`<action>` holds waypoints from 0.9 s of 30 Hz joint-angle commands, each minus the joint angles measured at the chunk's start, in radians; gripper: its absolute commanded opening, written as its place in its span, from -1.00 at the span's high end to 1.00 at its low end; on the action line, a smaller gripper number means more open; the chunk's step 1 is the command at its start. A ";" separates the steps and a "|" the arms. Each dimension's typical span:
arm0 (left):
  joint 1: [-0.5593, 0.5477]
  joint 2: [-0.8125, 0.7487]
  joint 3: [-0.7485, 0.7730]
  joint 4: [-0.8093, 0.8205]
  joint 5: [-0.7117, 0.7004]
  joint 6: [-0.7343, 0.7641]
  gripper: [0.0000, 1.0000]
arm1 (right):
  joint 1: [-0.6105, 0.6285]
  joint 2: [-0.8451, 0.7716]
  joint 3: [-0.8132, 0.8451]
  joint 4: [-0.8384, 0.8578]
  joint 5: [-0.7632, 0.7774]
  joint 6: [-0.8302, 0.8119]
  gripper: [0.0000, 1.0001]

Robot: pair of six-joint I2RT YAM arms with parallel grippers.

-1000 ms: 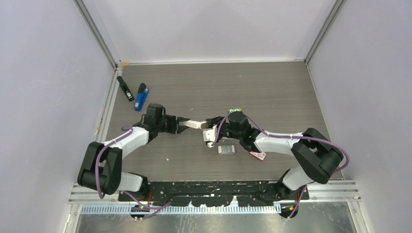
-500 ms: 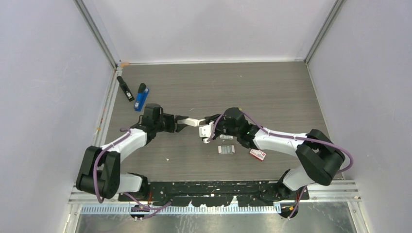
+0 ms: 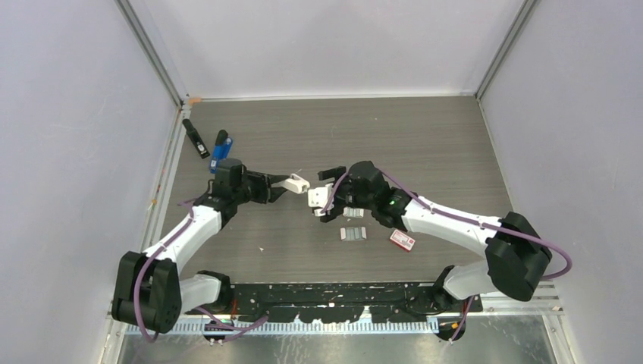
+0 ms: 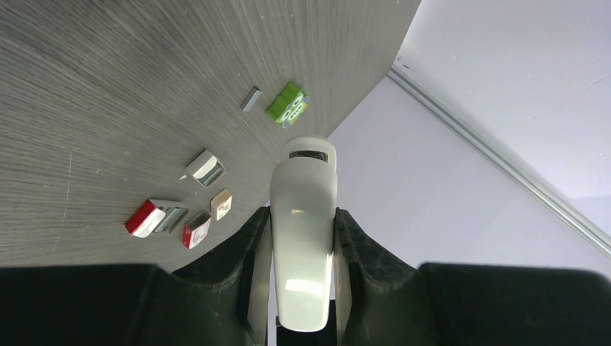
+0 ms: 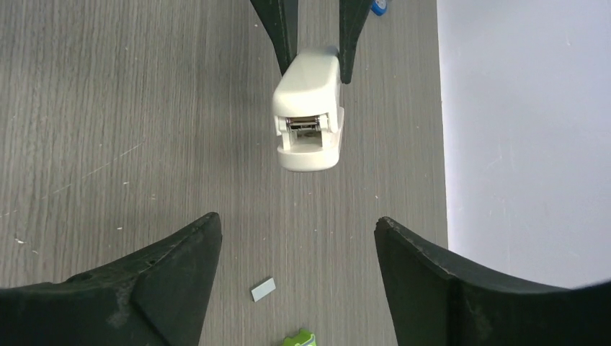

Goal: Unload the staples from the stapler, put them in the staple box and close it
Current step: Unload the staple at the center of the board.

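Observation:
A white stapler [image 3: 293,183] hangs above the table, and my left gripper [image 4: 302,216] is shut on its rear half. Its front end [image 5: 308,122] faces my right gripper [image 5: 297,220]. The right gripper stands open, a short way from the stapler's nose, with nothing between its fingers. On the table under the right gripper lies one small grey strip of staples [image 5: 263,289], also seen from the left wrist [image 4: 251,99]. In the top view my right gripper [image 3: 322,195] hovers just right of the stapler, and the strip is hidden there.
A green packet [image 4: 287,104] lies beside the strip. Small red-and-white boxes [image 3: 402,241] and an open silvery one [image 3: 353,233] sit under the right forearm. A black stapler [image 3: 196,139] and a blue stapler [image 3: 221,149] lie by the left wall.
My right gripper has opened and let go of the stapler's front end. The left gripper has lifted the stapler slightly higher.

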 commanded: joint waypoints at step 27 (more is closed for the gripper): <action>0.039 -0.333 -0.050 -0.073 -0.134 0.520 1.00 | -0.371 -0.284 0.235 -0.948 -0.464 -0.017 -0.85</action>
